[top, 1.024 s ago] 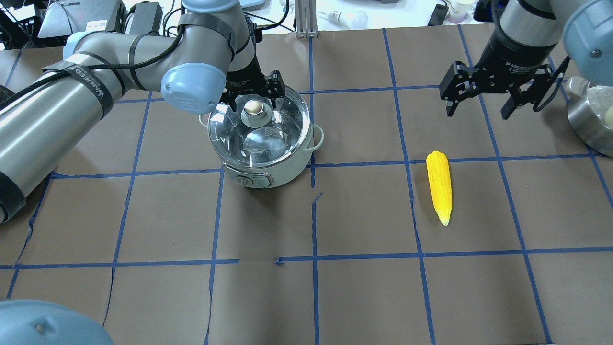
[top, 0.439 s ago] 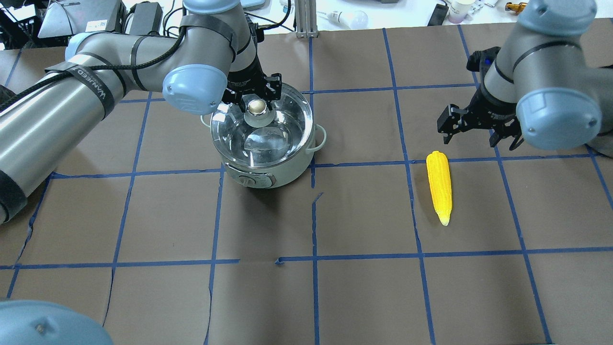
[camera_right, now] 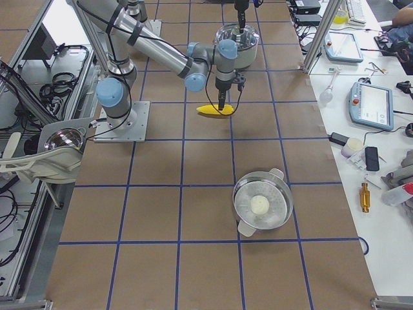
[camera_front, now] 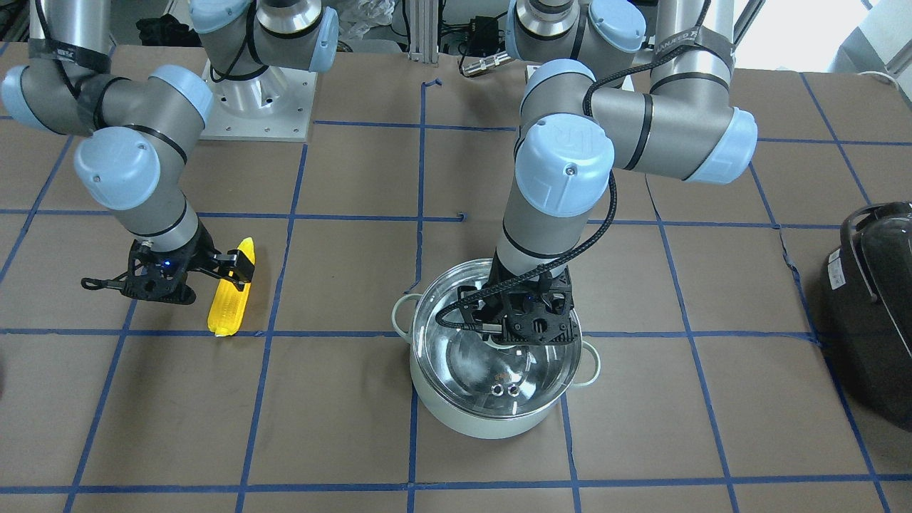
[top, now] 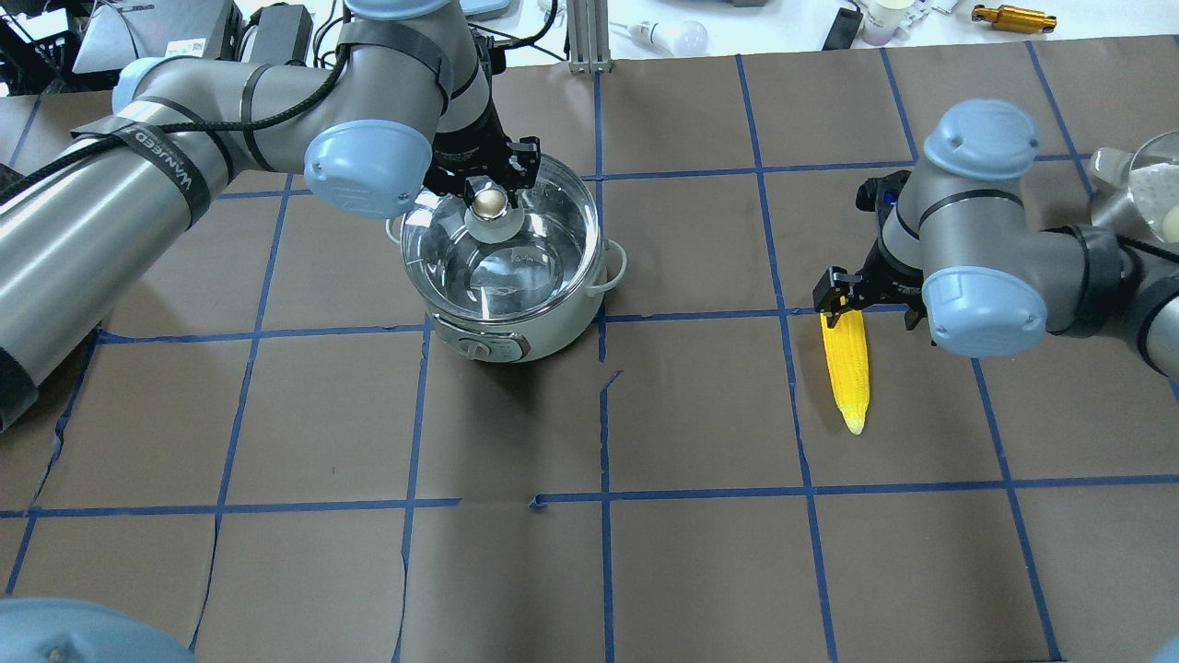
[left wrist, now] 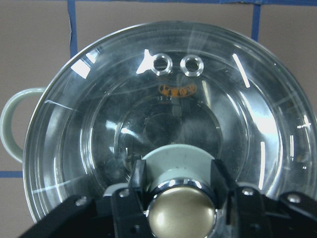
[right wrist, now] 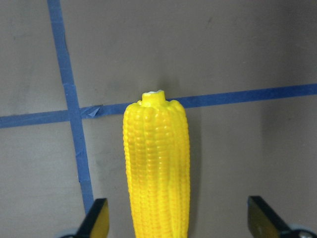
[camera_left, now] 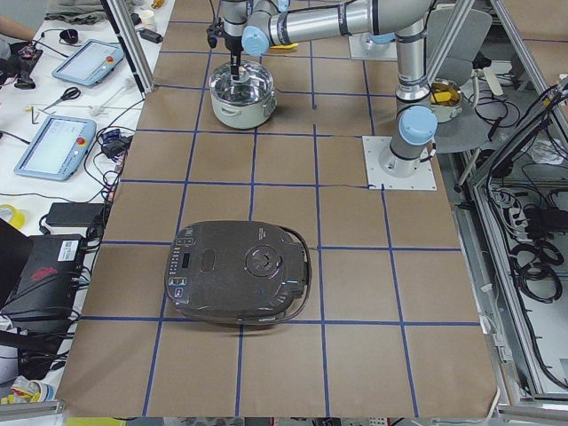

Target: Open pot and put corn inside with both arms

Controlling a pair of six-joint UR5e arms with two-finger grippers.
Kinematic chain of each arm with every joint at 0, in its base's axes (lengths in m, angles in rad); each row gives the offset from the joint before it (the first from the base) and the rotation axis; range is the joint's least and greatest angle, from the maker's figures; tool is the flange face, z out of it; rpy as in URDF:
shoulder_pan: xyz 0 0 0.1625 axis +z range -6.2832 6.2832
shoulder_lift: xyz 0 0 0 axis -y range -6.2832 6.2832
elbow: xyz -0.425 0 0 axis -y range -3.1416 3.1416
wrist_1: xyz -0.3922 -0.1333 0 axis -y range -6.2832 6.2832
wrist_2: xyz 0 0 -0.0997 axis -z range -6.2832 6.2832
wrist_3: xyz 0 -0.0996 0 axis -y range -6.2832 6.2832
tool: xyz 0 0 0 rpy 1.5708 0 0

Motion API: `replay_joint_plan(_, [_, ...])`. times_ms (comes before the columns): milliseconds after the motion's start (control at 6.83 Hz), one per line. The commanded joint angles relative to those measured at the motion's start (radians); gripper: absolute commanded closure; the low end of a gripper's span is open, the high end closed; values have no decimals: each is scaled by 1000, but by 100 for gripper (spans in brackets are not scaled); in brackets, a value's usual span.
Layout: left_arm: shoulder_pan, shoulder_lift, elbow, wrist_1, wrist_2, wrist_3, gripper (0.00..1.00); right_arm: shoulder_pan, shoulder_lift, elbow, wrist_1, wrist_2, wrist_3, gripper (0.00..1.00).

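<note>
Left pincer (top: 489, 184): down over the pot (top: 553, 330), pinching the brass knob (left wrist: 181, 215) of the glass lid (left wrist: 247, 124). In the wrist view both pads (left wrist: 137, 179) sit against the pale collar under the knob, with no gap on either side. The lid lies flat on the rim, so the pot is closed. The steel interior shows through the glass (two small rings are visible on the side of the lid away from my fingers).

Right pincer (right wrist: 181, 220): spread wide, pointing down over the thick half of the corn (top: 847, 368). In the wrist view there is one fingertip on each side of the cob, with brown paper showing between each tip and the kernels. The cob lies nearer the tip on that view's left. No contact.

Corn: flat on the table (top: 700, 571), thick end at a blue tape line, tapered tip toward my base. It is well apart from the pot, on my right.

Pot: upright near the table's middle, loop handles out to both sides.

Black appliance (camera_front: 873, 306): toward my left end of the table, well apart from the pot.
</note>
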Motion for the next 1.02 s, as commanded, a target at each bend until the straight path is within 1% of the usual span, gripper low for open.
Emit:
replay_joint_plan(0, [34, 52, 36, -54, -42, 2, 95, 29, 43, 12, -26, 3, 1, 0])
replay_joint_plan(146, [120, 88, 75, -138, -53, 18, 95, 29, 68, 18, -60, 2, 2, 0])
replay_joint_plan(293, [212, 115, 88, -187, -100, 24, 95, 29, 85, 18, -86, -10, 1, 0])
replay_joint_plan(439, [276, 132, 74, -195, -102, 118, 95, 27, 85, 18, -90, -10, 2, 4])
replay_joint_plan(585, [352, 137, 67, -232, -85, 262, 95, 27, 86, 20, -91, -15, 2, 32])
replay_joint_plan(732, [457, 136, 57, -243, -88, 350, 95, 27, 85, 18, -92, -17, 5, 65])
replay_joint_plan(878, [543, 127, 18, -243, -87, 474, 97, 27, 85, 15, -94, -15, 12, 97])
